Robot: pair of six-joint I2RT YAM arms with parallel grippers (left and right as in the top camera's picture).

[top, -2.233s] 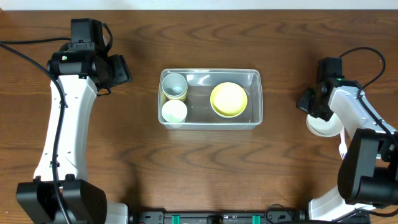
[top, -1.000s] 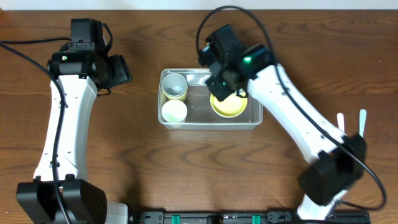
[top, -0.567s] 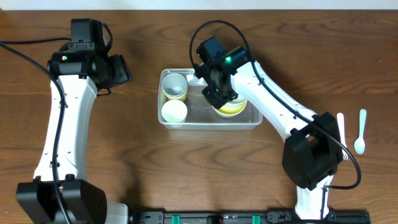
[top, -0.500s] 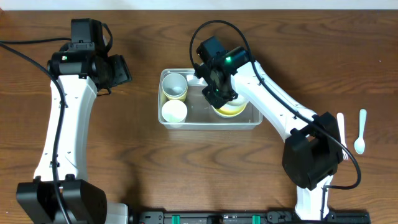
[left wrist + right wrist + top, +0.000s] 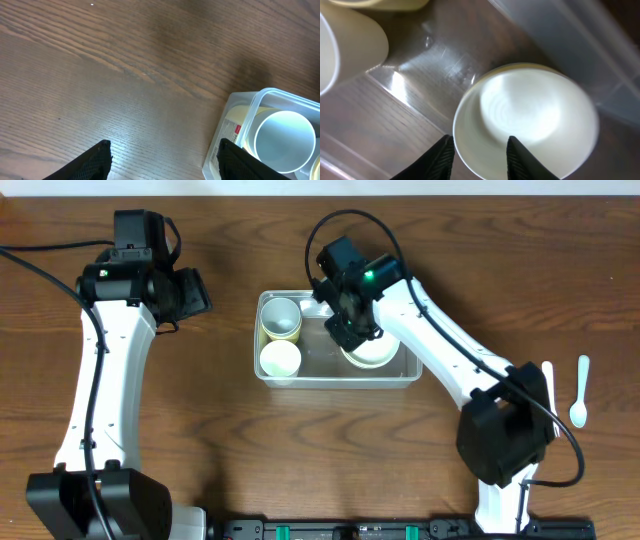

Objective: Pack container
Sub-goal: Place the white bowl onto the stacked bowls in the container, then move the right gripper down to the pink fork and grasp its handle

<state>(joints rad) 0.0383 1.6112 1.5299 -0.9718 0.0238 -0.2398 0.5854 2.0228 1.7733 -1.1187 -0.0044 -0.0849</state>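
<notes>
The right gripper (image 5: 479,152) hangs over the white bowl (image 5: 535,120) in the container (image 5: 330,382), jaws apart and empty; the left gripper (image 5: 162,160) hovers above the table (image 5: 100,75), jaws wide, empty.

**Hidden and cut off**

From overhead, the right arm (image 5: 450,350) covers the left edge of the white bowl (image 5: 378,352) and the middle of the container (image 5: 330,381). In the right wrist view the bowl is blurred, a cup (image 5: 345,45) runs off the left edge, and the right gripper (image 5: 479,150) shows only its tips. The left wrist view crops the container's right end and shows the left gripper (image 5: 164,155) only at its tips.
</notes>
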